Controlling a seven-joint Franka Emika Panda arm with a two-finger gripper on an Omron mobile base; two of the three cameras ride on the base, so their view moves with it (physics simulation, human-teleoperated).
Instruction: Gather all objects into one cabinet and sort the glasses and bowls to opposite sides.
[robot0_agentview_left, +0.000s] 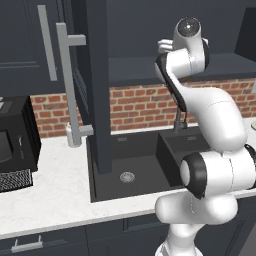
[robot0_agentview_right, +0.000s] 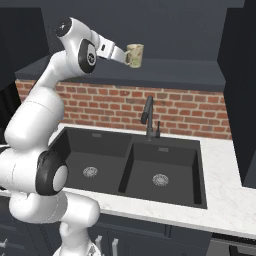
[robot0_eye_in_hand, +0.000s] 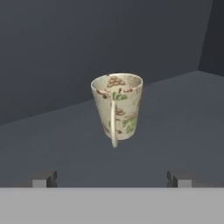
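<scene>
A small pale cream cup (robot0_eye_in_hand: 117, 106) with a thin handle and red, brown and green printed motifs is seen upright on the dark charcoal-blue wall cabinet's shelf (robot0_eye_in_hand: 175, 113), its handle turned toward the camera. Green lettering on its side appears to read "tea"; the rest cannot be made out. The robot's jaws are spread wide, just short of the cup, nothing pinched. Below, a black double sink (robot0_agentview_right: 135, 162) is set in the white marble bench (robot0_agentview_right: 220, 195).

cream cup (robot0_eye_in_hand: 118, 107) with brown and green print, charcoal-blue cabinet (robot0_eye_in_hand: 65, 52)
</scene>
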